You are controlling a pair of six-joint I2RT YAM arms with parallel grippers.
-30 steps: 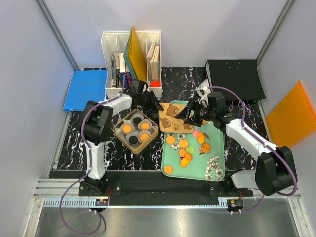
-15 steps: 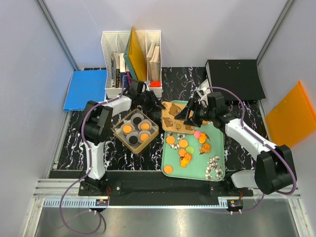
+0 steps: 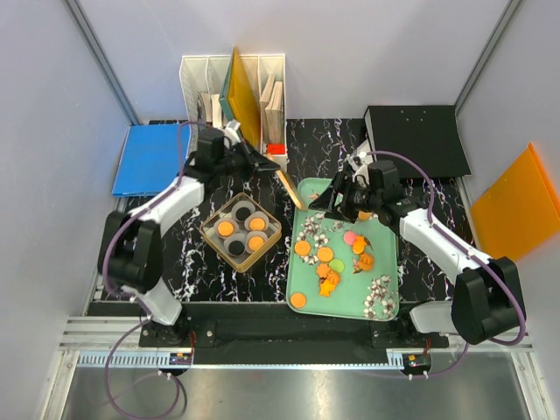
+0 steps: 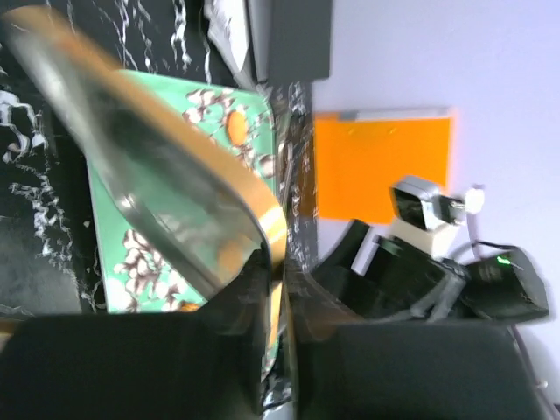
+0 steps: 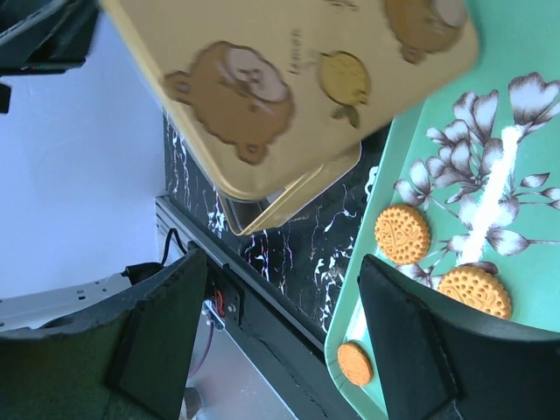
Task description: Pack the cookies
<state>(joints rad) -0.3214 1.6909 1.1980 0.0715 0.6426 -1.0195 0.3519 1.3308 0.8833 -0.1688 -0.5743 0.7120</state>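
Many small flat round cookies (image 3: 325, 255), mostly orange, lie loose on the mint-green flowered tray (image 3: 350, 296); others fill the open gold tin box (image 3: 262, 252).
The left end effector (image 4: 276, 262) pinches the rim of the gold bear-printed tin lid (image 4: 157, 175), tilted on edge above the black marbled desk (image 3: 188, 262). The right end effector (image 5: 284, 297) hangs wide apart and empty over the tray's far end, where the lid lay flat a second ago.

Most cookies (image 3: 324, 255) lie flat and loose on the mint-green tray (image 3: 346, 297). They are mainly orange (one pink and one green among them), with one orange disc apart near its front edge. Others, orange and black, sit in the open tin (image 3: 265, 249).
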